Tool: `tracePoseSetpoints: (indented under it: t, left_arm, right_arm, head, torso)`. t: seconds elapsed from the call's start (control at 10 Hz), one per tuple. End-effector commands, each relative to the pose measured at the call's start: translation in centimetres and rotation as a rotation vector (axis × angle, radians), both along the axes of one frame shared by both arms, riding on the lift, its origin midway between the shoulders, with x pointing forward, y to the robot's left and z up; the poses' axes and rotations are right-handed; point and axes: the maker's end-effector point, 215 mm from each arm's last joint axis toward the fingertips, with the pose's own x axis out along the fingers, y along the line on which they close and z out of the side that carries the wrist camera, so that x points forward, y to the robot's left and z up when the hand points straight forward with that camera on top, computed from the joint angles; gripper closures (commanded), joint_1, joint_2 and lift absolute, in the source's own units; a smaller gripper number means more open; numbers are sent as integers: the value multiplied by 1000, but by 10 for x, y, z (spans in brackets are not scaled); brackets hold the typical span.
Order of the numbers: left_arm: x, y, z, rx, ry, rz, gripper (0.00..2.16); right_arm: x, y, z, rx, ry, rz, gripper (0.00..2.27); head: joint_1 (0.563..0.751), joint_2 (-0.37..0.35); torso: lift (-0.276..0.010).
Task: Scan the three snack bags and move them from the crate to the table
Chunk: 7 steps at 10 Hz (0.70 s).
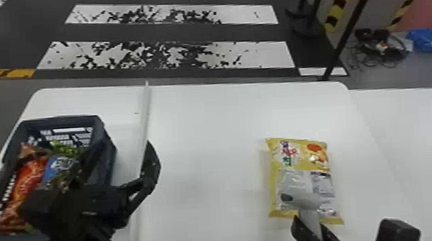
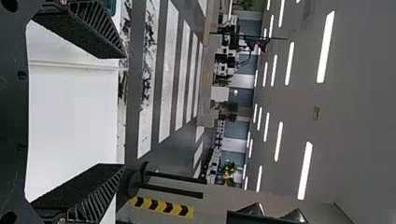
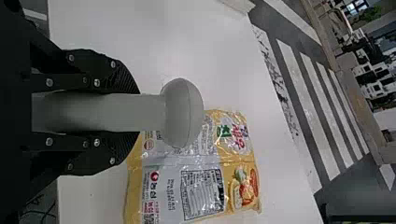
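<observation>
Black-and-white striped floor point(image 1: 166, 55) runs behind the white table point(image 1: 205, 129) from where I stand, with striped yellow-and-black posts point(image 1: 339, 4) off on the robot's right. Nearest that side of the table, the robot's right end effector point(image 1: 311, 227) has its two fingers closed on the handle of a grey scanner point(image 1: 302, 199), one on each side of the grip. Over on the left, the other one, the left end effector point(image 1: 123, 149), is spread wide with nothing between its fingers, close by the crate.

Just past the right fingers, the scanner's rounded head is over the near part of a yellow snack bag point(image 1: 298, 160), which lies flat on the table with its printed label up; whether the two touch, I can't tell. Between that bag and the crate, a pale raised strip point(image 1: 144, 125) runs across the tabletop.

Farther left sits the dark crate point(image 1: 63, 120). Inside it, a red snack bag point(image 1: 28, 181) lies along the outer side, and a blue snack bag point(image 1: 57, 169) is next to it, partly hidden by the arm, with some green showing toward the far end.
</observation>
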Motion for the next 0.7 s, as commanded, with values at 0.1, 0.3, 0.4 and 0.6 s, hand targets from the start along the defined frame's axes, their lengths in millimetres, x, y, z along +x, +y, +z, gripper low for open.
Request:
tracePoseSetpoints:
  t: [0.1,0.3,0.4,0.6]
  left_arm:
    - [-3,3,3,0,-6,5,33]
    - [-5,7,4,5,-10,12,33]
    - [-5,7,4,5,-10,12,33]
    - [-4,9,4,7,-11,14,33]
  right_arm:
    - [4,11,-21,-36,8,26,2240]
    - [1,21,-34,-48,26,47,2240]
    - [2,20,-34,-50,23,49,2236]
    - [7,15,-18,-40,-12,41,2240]
  head:
    - [695,-40]
    - [695,-22]
    - [695,-6]
    - [695,4]
  torso:
    - [-62]
    - [-62]
    - [-62]
    - [-62]
